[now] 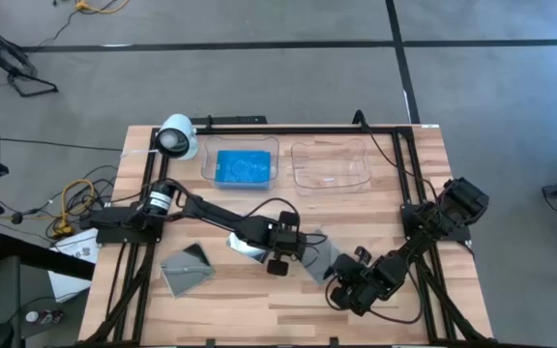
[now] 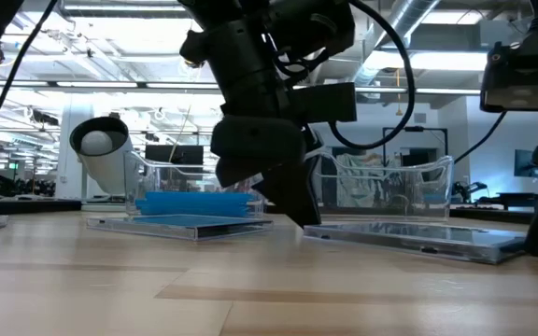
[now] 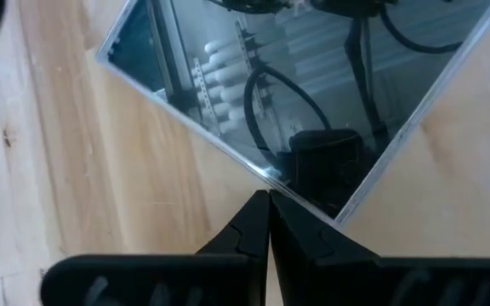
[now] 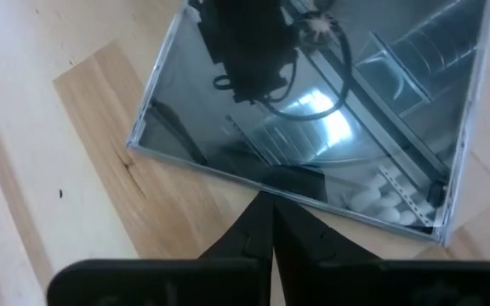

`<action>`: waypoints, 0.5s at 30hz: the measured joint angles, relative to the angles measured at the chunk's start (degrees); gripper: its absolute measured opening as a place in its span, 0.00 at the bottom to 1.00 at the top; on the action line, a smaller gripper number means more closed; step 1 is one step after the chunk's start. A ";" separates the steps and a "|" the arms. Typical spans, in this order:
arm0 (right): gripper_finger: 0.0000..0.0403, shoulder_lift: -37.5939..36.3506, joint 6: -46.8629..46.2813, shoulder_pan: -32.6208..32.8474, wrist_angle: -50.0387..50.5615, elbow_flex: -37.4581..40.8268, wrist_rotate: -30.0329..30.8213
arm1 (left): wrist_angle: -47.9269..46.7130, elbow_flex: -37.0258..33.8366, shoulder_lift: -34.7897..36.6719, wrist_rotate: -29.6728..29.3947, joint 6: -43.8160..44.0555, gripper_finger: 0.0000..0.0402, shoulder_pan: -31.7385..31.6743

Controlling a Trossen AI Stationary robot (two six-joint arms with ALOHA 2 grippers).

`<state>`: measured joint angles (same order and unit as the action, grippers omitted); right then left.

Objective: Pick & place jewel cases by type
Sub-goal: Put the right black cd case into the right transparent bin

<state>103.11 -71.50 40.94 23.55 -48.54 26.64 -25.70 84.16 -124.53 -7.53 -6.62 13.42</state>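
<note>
Wooden worktop (image 1: 259,309) under me, grey floor around it. I take the white camera (image 1: 176,137) at the back as my landmark. Just beside it sits a clear tray (image 1: 244,166) with blue cases (image 1: 244,168) stacked inside; a second clear tray (image 1: 331,165) lies farther along from it. Toward the front from the camera, one grey case (image 1: 188,268) lies flat near the worktop's left side. My left gripper (image 3: 269,223) is over mid-worktop, fingers pressed together with nothing between them, tips at the edge of a mirrored case (image 3: 296,93). My right gripper (image 4: 270,223), farthest from the camera, has its fingers closed too, holding nothing, tips at the edge of the same mirrored case (image 4: 313,110).
</note>
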 joint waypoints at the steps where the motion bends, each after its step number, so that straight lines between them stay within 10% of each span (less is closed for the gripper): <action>1: 0.00 -0.02 -0.02 -0.06 0.29 -0.02 -0.01 | -0.31 0.00 0.00 0.00 0.24 0.01 0.24; 15: 0.00 -0.20 5.81 -2.89 3.20 -0.10 0.23 | -1.95 -0.04 0.13 0.06 4.69 0.01 4.47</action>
<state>102.91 -65.69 38.05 26.76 -48.64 26.87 -27.65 84.12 -124.40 -7.47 -1.93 17.89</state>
